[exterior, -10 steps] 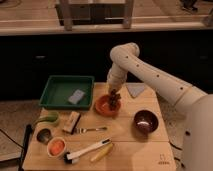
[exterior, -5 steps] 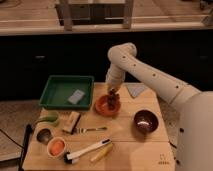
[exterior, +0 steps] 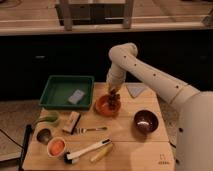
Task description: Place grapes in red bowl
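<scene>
The red bowl (exterior: 103, 106) stands on the wooden table, just right of the green tray. My gripper (exterior: 114, 96) hangs down from the white arm over the bowl's right side. It is opening to let go of the grapes (exterior: 114, 102), a dark lumpy bunch that hangs at the fingertips just above or inside the bowl's right rim. I cannot tell whether the bunch touches the bowl's inside.
A green tray (exterior: 60, 100) holding a grey sponge (exterior: 76, 96) is at the left. A dark maroon bowl (exterior: 146, 121) is at the right, a grey cloth (exterior: 135, 90) behind it. In front lie a fork (exterior: 91, 130), a small box (exterior: 72, 121), a metal cup (exterior: 44, 135), a pale bowl with orange contents (exterior: 56, 147) and a white brush (exterior: 89, 149).
The gripper with the grapes has begun to open over the red bowl. Nothing else has moved.
</scene>
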Robot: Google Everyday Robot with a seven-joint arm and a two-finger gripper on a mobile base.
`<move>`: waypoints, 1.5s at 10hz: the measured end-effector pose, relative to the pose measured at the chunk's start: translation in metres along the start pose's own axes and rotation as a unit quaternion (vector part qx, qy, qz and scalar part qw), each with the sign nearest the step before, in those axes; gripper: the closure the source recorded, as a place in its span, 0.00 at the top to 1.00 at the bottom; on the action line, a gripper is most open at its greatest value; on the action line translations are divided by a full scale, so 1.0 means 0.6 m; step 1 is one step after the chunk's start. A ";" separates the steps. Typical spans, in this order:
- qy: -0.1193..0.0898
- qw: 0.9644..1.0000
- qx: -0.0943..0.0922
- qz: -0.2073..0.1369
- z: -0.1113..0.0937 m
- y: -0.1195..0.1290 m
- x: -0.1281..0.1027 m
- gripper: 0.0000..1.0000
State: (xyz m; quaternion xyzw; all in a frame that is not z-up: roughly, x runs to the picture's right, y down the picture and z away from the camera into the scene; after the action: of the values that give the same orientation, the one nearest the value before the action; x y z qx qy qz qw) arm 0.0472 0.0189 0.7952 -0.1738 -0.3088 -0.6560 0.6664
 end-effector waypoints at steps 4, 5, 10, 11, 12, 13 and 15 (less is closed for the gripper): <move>-0.002 1.000 -0.002 0.002 -0.001 0.004 -0.001 0.80; -0.003 1.000 -0.002 0.003 -0.001 0.005 -0.001 0.80; -0.008 1.000 -0.003 0.003 -0.002 0.007 0.000 0.80; -0.009 1.000 -0.003 0.002 -0.002 0.006 0.001 0.80; -0.011 1.000 -0.003 0.001 -0.001 0.004 0.001 0.80; -0.011 1.000 -0.003 0.001 -0.001 0.004 0.001 0.80; -0.013 1.000 -0.001 0.002 0.001 0.005 0.000 0.80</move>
State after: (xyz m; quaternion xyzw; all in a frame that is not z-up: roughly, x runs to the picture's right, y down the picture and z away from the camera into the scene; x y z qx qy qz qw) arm 0.0501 0.0196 0.7963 -0.1835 -0.3165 -0.6526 0.6635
